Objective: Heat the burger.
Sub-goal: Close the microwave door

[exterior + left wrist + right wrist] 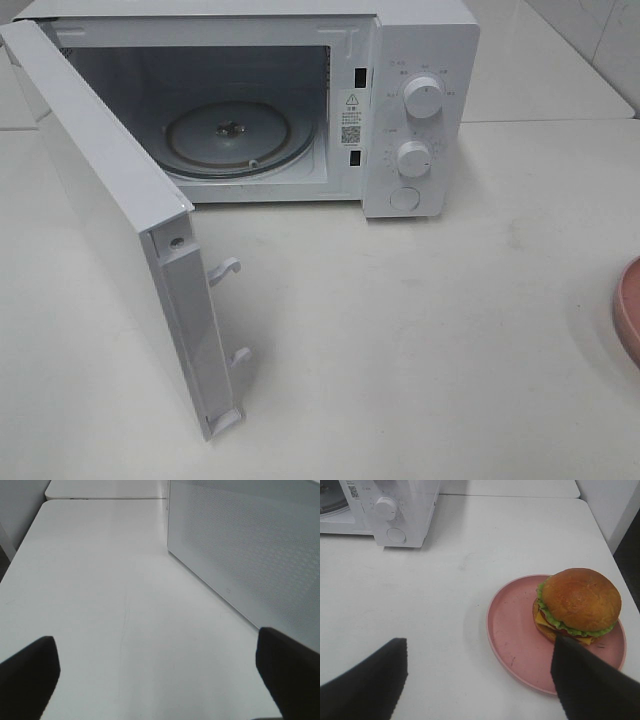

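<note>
The burger (577, 602), with a brown domed bun, lettuce and cheese, sits on a pink plate (515, 635) in the right wrist view. My right gripper (480, 680) hangs open above the table just short of the plate, one finger over the plate's near rim, holding nothing. In the high view only the plate's edge (630, 310) shows at the far right; the burger is out of frame there. My left gripper (157, 672) is open over bare table beside the microwave door (250, 555). Neither arm shows in the high view.
The white microwave (300, 100) stands at the back with its door (120, 230) swung wide open toward the front left. Its glass turntable (228, 135) holds nothing. Two knobs (422, 100) and a round button (404, 198) are on its right panel.
</note>
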`<state>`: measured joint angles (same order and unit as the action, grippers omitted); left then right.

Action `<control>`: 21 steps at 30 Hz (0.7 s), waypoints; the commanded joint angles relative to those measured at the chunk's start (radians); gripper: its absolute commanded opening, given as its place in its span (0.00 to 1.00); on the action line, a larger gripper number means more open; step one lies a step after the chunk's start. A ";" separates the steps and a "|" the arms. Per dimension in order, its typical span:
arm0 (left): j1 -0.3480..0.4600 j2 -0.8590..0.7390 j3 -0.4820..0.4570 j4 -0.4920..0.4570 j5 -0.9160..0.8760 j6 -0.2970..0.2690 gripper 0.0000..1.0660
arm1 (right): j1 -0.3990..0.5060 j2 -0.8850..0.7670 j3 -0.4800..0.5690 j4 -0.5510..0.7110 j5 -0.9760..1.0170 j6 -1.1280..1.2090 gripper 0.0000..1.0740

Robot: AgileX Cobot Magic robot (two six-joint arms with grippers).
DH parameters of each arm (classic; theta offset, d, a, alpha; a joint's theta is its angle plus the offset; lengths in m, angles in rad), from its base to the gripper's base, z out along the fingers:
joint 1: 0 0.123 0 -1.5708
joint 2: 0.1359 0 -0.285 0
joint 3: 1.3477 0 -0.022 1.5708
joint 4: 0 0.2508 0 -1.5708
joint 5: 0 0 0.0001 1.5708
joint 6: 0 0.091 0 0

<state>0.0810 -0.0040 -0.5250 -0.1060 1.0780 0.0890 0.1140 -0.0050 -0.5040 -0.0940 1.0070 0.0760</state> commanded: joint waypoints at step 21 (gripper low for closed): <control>0.000 0.313 0.021 -0.018 -0.351 -0.004 0.23 | -0.007 -0.030 0.002 0.001 -0.013 -0.012 0.71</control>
<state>0.0810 0.2860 -0.5090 -0.1090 0.7620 0.0890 0.1140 -0.0050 -0.5040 -0.0940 1.0070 0.0760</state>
